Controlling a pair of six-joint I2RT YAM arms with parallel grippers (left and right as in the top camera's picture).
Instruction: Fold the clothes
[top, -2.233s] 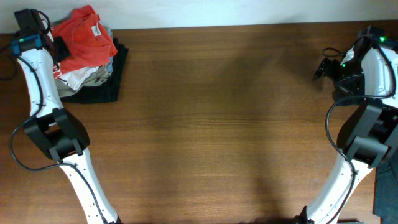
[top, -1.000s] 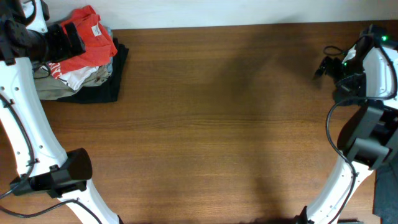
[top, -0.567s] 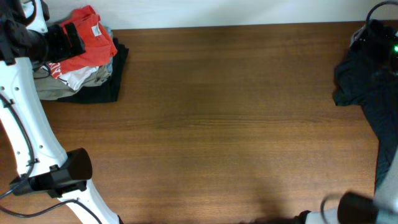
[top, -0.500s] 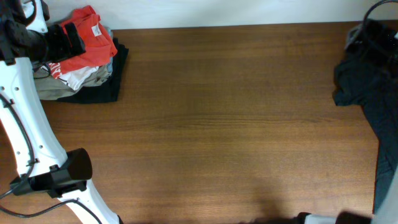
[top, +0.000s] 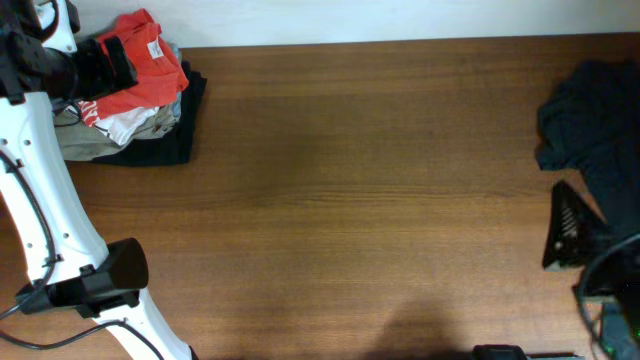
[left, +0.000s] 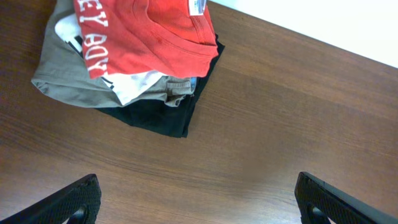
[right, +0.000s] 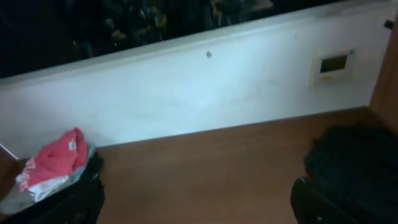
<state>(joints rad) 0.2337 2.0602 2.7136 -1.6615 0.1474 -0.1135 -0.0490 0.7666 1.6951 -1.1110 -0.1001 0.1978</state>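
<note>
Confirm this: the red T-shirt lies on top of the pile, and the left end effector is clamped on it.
No. The red T-shirt lies on top of the pile, but the left end effector is open and clear of it, as the left wrist view shows.

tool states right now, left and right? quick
Left tool: open, holding nothing; the clothes stack lies untouched ahead of it.
Right tool: open, holding nothing.

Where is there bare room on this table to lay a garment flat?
The middle of the table is bare wood, between the clothes pile topped by the red T-shirt at the far-left corner and the dark garment at the right edge. Crowded: those two ends, plus the left arm down the left edge.
</note>
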